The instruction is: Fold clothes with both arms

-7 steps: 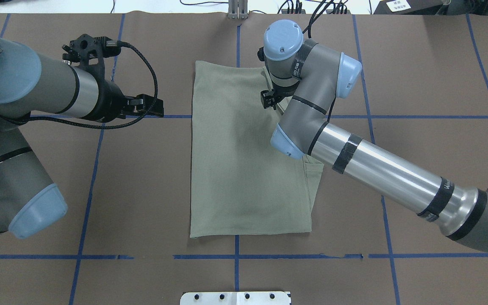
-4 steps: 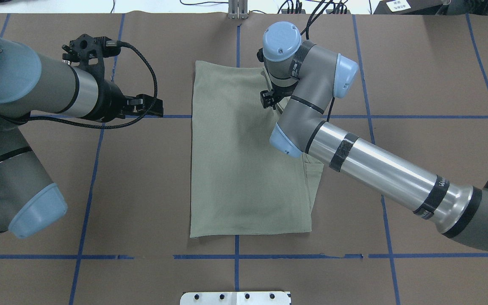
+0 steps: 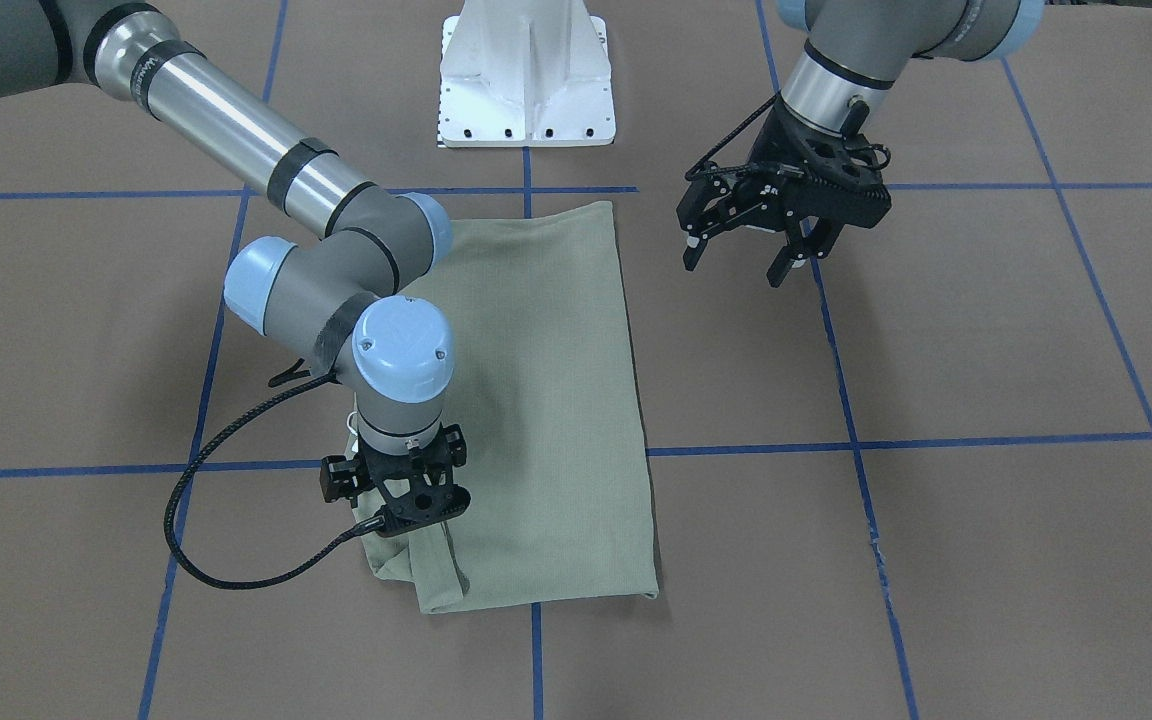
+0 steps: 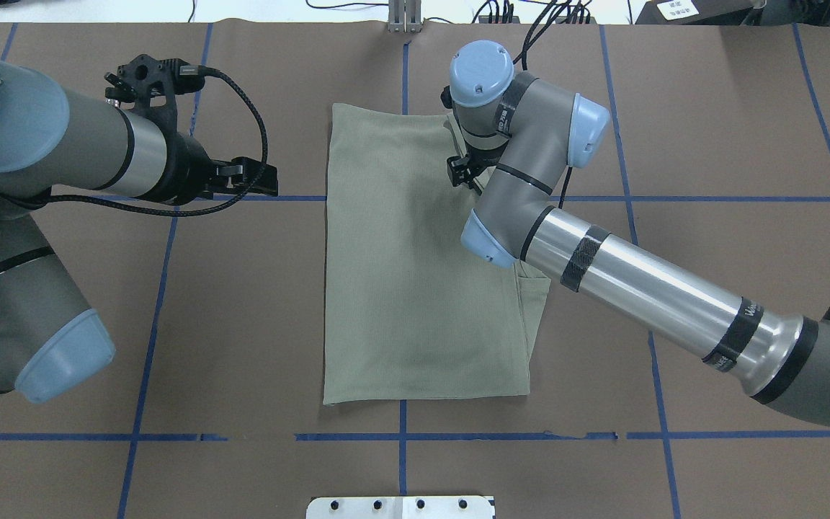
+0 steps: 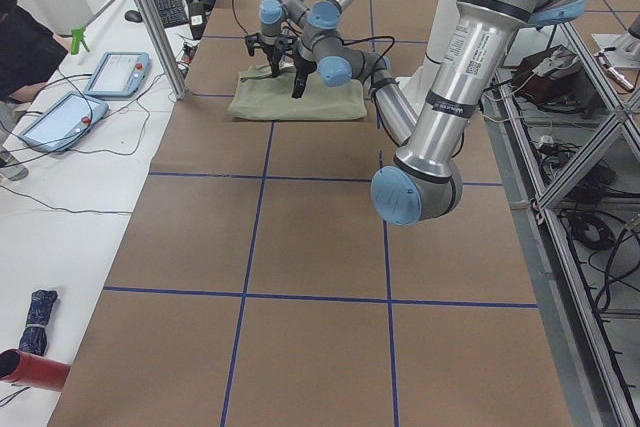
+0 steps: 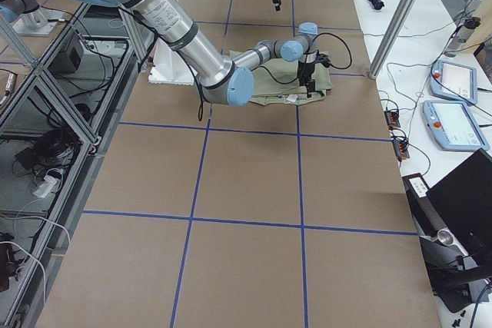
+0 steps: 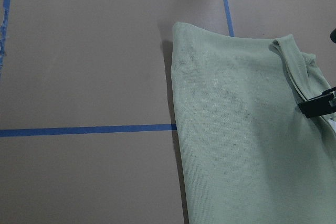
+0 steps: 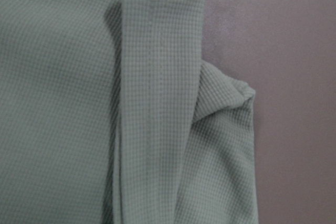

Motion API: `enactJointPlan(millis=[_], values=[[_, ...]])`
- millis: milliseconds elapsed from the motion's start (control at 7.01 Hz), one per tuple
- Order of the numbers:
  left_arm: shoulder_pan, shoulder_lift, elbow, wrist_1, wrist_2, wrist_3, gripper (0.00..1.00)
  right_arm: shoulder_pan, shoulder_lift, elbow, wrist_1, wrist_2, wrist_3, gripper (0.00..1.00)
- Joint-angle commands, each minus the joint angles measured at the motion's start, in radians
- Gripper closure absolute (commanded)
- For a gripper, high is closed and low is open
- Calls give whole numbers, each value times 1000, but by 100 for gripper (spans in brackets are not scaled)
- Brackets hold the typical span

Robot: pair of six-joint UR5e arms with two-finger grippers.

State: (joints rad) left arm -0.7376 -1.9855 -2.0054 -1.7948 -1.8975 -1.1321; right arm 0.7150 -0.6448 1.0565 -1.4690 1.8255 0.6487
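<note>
Moved: very little since a second ago. The right gripper (image 4: 458, 173) has crept a hair along the shirt (image 4: 415, 288), the left gripper (image 4: 260, 180) has barely stirred, and the shirt lies as it did.
Front: the shirt is folded into a long rectangle in the middle of the table (image 3: 986, 350), just in front of the white base (image 3: 526, 75). The right gripper points straight down with its tips at the shirt's corner farthest from the base. A narrow folded band sticks out there. Its wrist and body hide the tips, so I cannot tell whether it is pinching the cloth. The left gripper hangs above bare table beside the shirt, well clear of it, fingers spread wide with nothing between them.
Overhead: the shirt straddles the blue tape (image 4: 674, 198) cross. The right arm reaches in over the shirt's right side, its gripper at the far right edge and mostly under its own wrist. The left gripper sits over the tape line to the shirt's left, apart from the cloth.
Left side: the shirt lies far down the table with both grippers over or near it. They are too small to judge.
Right side: the near arm bends down onto the shirt's near end.
Left wrist: the shirt's edge fills the right half, with tape running up to it. One black finger of the right gripper shows at the frame's right edge, by the band.
Right wrist: close on knit cloth, showing a stitched band folded over, a bunched corner beside it, and table beyond. No fingers are in view.
</note>
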Motion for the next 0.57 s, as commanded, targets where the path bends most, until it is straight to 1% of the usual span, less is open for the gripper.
enactJointPlan(millis=[0,285,428], values=[[0,-1,2,-2,0,0,0,30,-15,0,-1,3,-47,0],[1,-3,4,-2,-2,-2,0,66,-56,5,1,5,-110,0],[3,-3,4,-2,-2,-2,0,73,-62,5,1,8,-112,0]])
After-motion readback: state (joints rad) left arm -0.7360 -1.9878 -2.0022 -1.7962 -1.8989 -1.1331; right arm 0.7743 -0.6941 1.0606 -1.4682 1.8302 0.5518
